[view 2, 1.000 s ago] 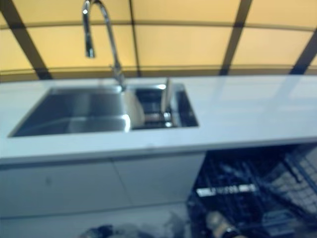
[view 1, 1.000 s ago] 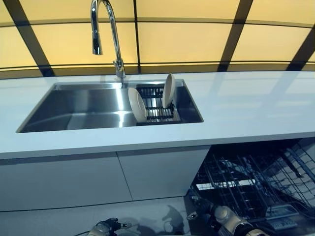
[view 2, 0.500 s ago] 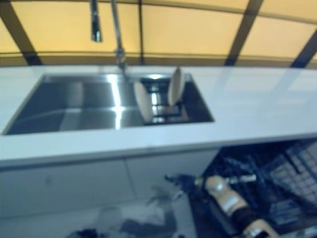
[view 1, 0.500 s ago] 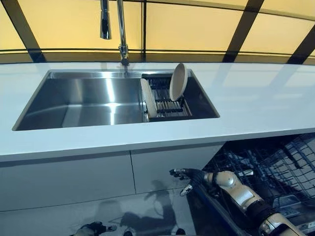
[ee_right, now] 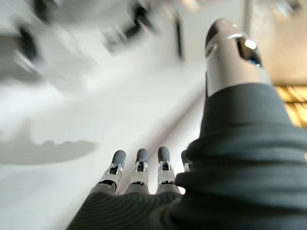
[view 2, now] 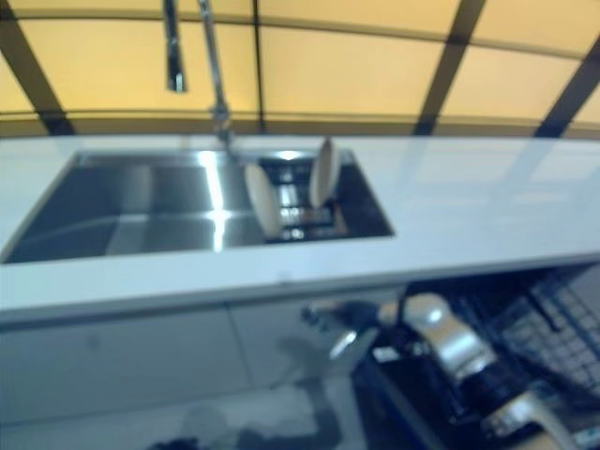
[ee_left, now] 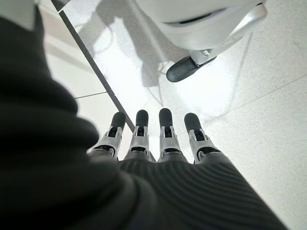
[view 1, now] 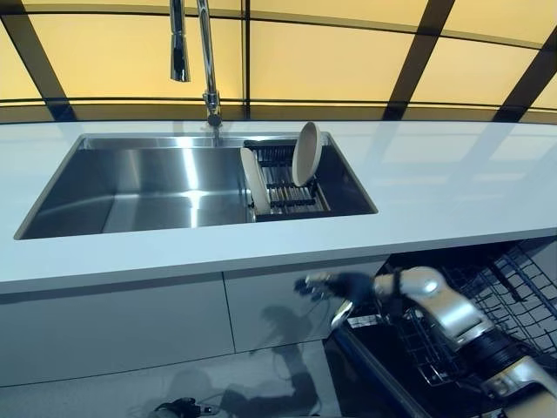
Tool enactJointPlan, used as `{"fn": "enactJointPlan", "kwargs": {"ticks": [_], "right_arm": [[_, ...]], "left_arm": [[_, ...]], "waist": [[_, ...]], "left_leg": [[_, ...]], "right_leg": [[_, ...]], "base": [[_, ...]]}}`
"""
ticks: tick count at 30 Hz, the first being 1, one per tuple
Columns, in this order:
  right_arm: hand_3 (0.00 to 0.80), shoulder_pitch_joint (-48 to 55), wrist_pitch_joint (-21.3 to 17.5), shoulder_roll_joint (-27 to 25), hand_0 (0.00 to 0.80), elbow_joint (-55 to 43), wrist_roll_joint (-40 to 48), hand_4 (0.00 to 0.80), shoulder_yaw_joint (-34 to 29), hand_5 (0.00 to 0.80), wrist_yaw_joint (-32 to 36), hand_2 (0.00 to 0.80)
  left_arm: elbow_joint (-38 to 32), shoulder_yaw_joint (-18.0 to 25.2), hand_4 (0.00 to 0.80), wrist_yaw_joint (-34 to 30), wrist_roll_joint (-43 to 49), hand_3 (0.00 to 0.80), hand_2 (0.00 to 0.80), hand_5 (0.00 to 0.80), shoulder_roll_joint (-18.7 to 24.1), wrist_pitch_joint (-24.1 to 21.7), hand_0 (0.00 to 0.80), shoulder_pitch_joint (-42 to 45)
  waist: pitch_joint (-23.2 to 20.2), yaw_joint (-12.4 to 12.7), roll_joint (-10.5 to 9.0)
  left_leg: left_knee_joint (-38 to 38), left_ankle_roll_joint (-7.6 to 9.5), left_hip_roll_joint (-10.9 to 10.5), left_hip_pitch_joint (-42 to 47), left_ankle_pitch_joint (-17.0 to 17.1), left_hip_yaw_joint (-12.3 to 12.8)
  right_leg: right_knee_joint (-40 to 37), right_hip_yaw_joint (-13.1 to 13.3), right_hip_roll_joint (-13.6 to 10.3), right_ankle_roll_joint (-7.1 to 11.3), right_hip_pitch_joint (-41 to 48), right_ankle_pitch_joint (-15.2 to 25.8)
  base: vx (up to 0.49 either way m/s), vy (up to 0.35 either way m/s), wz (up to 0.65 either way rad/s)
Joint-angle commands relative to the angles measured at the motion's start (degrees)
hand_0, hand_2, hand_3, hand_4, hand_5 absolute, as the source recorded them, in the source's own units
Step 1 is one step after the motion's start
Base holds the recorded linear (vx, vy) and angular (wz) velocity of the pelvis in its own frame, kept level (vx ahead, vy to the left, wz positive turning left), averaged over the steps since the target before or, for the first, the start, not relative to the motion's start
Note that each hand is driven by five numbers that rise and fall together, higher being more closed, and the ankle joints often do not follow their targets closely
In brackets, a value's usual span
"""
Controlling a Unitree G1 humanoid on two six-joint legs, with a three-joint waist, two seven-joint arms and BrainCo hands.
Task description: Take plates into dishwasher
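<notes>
Two cream plates stand on edge in a dark dish rack (view 1: 283, 187) at the right end of the steel sink (view 1: 130, 183): one plate (view 1: 254, 180) at the rack's front left, one plate (view 1: 305, 154) at its back right. My right hand (view 1: 335, 286) is open and empty, raised in front of the white cabinet doors below the counter, left of the open dishwasher's wire rack (view 1: 505, 287). Its straight fingers (ee_right: 139, 167) show in the right wrist view. My left hand (view 1: 178, 407) hangs low near the floor, fingers (ee_left: 163, 132) straight, holding nothing.
A tall chrome faucet (view 1: 204, 65) stands behind the sink. The white countertop (view 1: 435, 187) runs to the right above the dishwasher. White cabinet doors (view 1: 113, 322) are under the sink. Yellow panels with dark bars form the back wall.
My right hand has risen from near the floor to just under the counter edge, by the cabinet doors. The view has shifted a little. The plates have not moved.
</notes>
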Motion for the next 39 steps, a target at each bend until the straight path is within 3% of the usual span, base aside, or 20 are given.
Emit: {"fn": "enactJointPlan", "kwargs": {"ticks": [1, 6, 9, 13, 17, 20, 22, 23, 24, 26, 28, 30, 31, 32, 33, 34, 37, 39], "right_arm": [[0.0, -9.25, -6.66, -1.76, 0.0, 2.53, 14.8, 0.0, -7.52, 0.0, -8.04, 0.0], [0.0, -18.19, -10.24, -4.88, 0.0, 9.42, 25.13, 0.0, -14.3, 0.0, -19.31, 0.0], [0.0, -23.97, -11.76, -7.82, 0.0, 12.52, 30.48, 0.0, -14.2, 0.0, -24.73, 0.0], [0.0, -33.66, -12.66, -10.94, 0.0, 20.77, 27.93, 0.0, -11.43, 0.0, -36.72, 0.0], [0.0, -43.32, -12.01, -13.81, 0.0, 28.29, 17.14, 0.0, -3.73, 0.0, -48.37, 0.0], [0.0, -50.81, -10.76, -15.22, 0.0, 33.96, 10.47, 0.0, 3.24, 0.0, -52.66, 0.0], [0.0, -54.7, -10.68, -15.23, 0.0, 37.15, 6.16, 0.0, 7.2, 0.0, -55.28, 0.0], [0.0, -57.71, -10.67, -15.26, 0.0, 39.08, 1.4, 0.0, 10.58, 0.0, -58.03, 0.0], [0.0, -59.36, -10.66, -15.75, 0.0, 39.08, -3.36, 0.0, 12.67, 0.0, -61.72, 0.0], [0.0, -60.95, -11.38, -16.04, 0.0, 38.81, -15.07, 0.0, 14.01, 0.0, -64.77, 0.0], [0.0, -62.35, -12.17, -18.1, 0.0, 37.47, -24.25, 0.0, 17.18, 0.0, -67.51, 0.0], [0.0, -62.39, -11.96, -19.84, 0.0, 35.53, -33.66, 0.0, 19.34, 0.0, -68.42, 0.0], [0.0, -62.36, -11.6, -21.76, 0.0, 33.23, -38.31, 0.0, 21.82, 0.0, -69.11, 0.0], [0.0, -62.27, -11.19, -23.04, 0.0, 31.4, -41.84, 0.0, 23.44, 0.0, -69.55, 0.0], [0.0, -62.22, -10.98, -23.92, 0.0, 30.01, -45.96, 0.0, 24.99, 0.0, -69.06, 0.0], [0.0, -62.59, -11.63, -23.89, 0.0, 30.58, -48.29, 0.0, 26.69, 0.0, -69.77, 0.0], [0.0, -62.36, -10.67, -23.57, 0.0, 30.18, -49.44, 0.0, 27.6, 0.0, -71.06, 0.0], [0.0, -61.51, -12.12, -24.71, 0.0, 31.19, -52.12, 0.0, 28.49, 0.0, -71.59, 0.0]], "left_arm": [[2.33, -0.3, 0.0, -0.5, 2.89, 0.0, 0.0, 0.0, 1.75, -2.15, 0.0, -1.74], [3.03, -1.6, 0.0, -0.25, 2.76, 0.0, 0.0, 0.0, 1.71, -2.96, 0.0, -1.19], [3.88, -2.41, 0.0, -0.31, 2.09, 0.0, 0.0, 0.0, 1.77, -3.05, 0.0, -1.31], [4.73, -3.66, 0.0, -0.6, 1.09, 0.0, 0.0, 0.0, 1.77, -2.81, 0.0, -2.07], [4.6, -4.51, 0.0, 0.63, 0.23, 0.0, 0.0, 0.0, 1.58, -2.76, 0.0, -2.45], [4.32, -4.25, 0.0, 1.52, -0.55, 0.0, 0.0, 0.0, 1.5, -2.82, 0.0, -2.56], [4.05, -4.16, 0.0, 1.55, -0.94, 0.0, 0.0, 0.0, 1.36, -3.25, 0.0, -2.56], [3.64, -3.96, 0.0, 1.59, -0.54, 0.0, 0.0, 0.0, 1.14, -3.69, 0.0, -2.59], [2.53, -4.68, 0.0, 1.11, 0.08, 0.0, 0.0, 0.0, 1.05, -3.88, 0.0, -2.96], [0.81, -5.76, 0.0, -1.21, 1.2, 0.0, 0.0, 0.0, 1.1, -2.17, 0.0, -4.68], [0.15, -7.88, 0.0, -2.06, 0.09, 0.0, 0.0, 0.0, 1.22, -1.16, 0.0, -5.65], [-0.71, -7.87, 0.0, -2.94, 1.38, 0.0, 0.0, 0.0, 2.08, -0.4, 0.0, -5.37], [-1.28, -8.23, 0.0, -2.98, 1.49, 0.0, 0.0, 0.0, 2.93, 0.42, 0.0, -4.84], [-1.63, -8.58, 0.0, -2.81, 0.81, 0.0, 0.0, 0.0, 3.6, 1.03, 0.0, -4.64], [-1.71, -8.9, 0.0, -2.75, -0.78, 0.0, 0.0, 0.0, 4.42, 1.34, 0.0, -4.63], [-1.44, -8.74, 0.0, -2.56, -1.97, 0.0, 0.0, 0.0, 4.76, 1.18, 0.0, -5.08], [-1.63, -7.31, 0.0, -1.29, -2.76, 0.0, 0.0, 0.0, 4.72, 0.75, 0.0, -5.23], [-2.31, -6.69, 0.0, -2.11, -2.26, 0.0, 0.0, 0.0, 4.64, 0.86, 0.0, -4.9]], "waist": [[0.67, 0.55, -1.02], [0.04, 1.07, -0.85], [-0.35, 1.63, -0.91], [-0.77, 2.79, -1.27], [-1.15, 4.15, -1.88], [-1.09, 5.16, -2.41], [-0.72, 5.56, -3.11], [0.17, 6.06, -3.64], [1.68, 7.13, -3.76], [2.96, 7.98, -3.12], [3.4, 8.46, -2.45], [3.34, 7.62, -1.98], [3.77, 6.44, -1.44], [4.13, 5.5, -1.35], [4.58, 4.76, -1.3], [4.9, 4.45, -1.94], [4.92, 4.69, -2.43], [4.08, 5.38, -2.9]], "left_leg": [[0.21, 2.94, -1.54, -0.32, -0.97, -0.39], [0.31, 2.76, -1.42, 0.76, -1.7, -0.71], [0.27, 2.47, -1.35, 1.18, -1.89, -1.1], [0.21, 2.02, -1.28, 1.47, -1.89, -1.99], [0.13, 1.55, -1.16, 1.15, -1.34, -3.21], [0.78, 1.05, -0.64, 0.99, -1.06, -4.22], [4.5, 0.48, 0.04, 0.33, -1.91, -3.45], [10.2, 0.09, 0.14, -2.14, -2.79, -2.62], [15.34, -0.99, 0.08, -7.22, -0.55, -2.64], [12.2, -1.4, 0.77, -9.05, 1.29, -2.32], [9.48, 0.53, -1.51, -9.72, 1.47, -3.59], [7.61, 1.71, -2.06, -7.95, 1.66, -3.88], [5.95, 2.54, -2.31, -6.3, 1.7, -4.88], [5.23, 2.83, -2.39, -5.35, 1.54, -5.85], [5.08, 2.76, -1.87, -4.43, 1.28, -6.73], [4.97, 2.5, -1.67, -3.79, 0.35, -7.07], [5.33, 2.58, -0.6, -4.44, -0.56, -6.92], [4.13, 1.94, -0.01, -4.98, 0.3, -6.89]], "right_leg": [[3.8, 1.71, -1.36, 2.57, -0.6, 0.24], [3.39, 1.36, -1.13, 2.32, 1.02, -0.7], [3.08, 1.01, -0.96, 2.1, 1.91, -1.16], [2.58, 0.25, -0.72, 1.71, 3.0, -1.52], [2.15, -0.55, -0.52, 1.3, 3.6, -1.78], [1.93, -0.99, -0.04, 0.62, 4.11, -2.31], [2.14, -1.28, -0.07, -0.09, 4.04, -2.6], [2.78, -1.78, -0.38, -0.78, 3.98, -2.76], [3.04, -1.92, -0.31, -1.08, 4.77, -2.77], [3.43, -2.63, -0.49, -0.3, 5.35, -2.82], [7.03, -2.29, -0.71, 0.4, 4.74, -4.59], [12.19, -1.83, -0.89, 1.16, 1.71, -4.15], [18.31, 0.01, -1.4, 2.45, -2.75, -2.05], [19.54, 1.8, -1.82, 3.06, -5.28, -0.5], [17.02, 2.98, -2.24, 3.06, -6.17, -0.92], [11.42, 2.73, -3.29, 3.76, -6.85, 1.22], [6.64, 2.95, -2.64, 3.88, -5.47, 1.95], [2.86, 1.59, -1.77, 3.91, -3.67, 2.84]], "base": [[0.056, -0.051, -0.05], [0.051, -0.027, -0.01], [0.062, -0.013, 0.02], [0.06, -0.019, 0.05], [0.045, -0.018, 0.06], [0.053, -0.023, 0.11], [0.047, 0.0, 0.1], [0.028, 0.014, 0.04], [0.017, 0.063, 0.21], [0.007, 0.129, 0.58], [0.032, 0.125, 0.66], [0.087, 0.073, 0.25], [0.146, 0.018, 0.12], [0.193, -0.06, 0.22], [0.157, -0.202, 0.37], [0.131, -0.264, 0.5], [0.078, -0.246, 0.24], [0.119, -0.197, 0.1]]}}
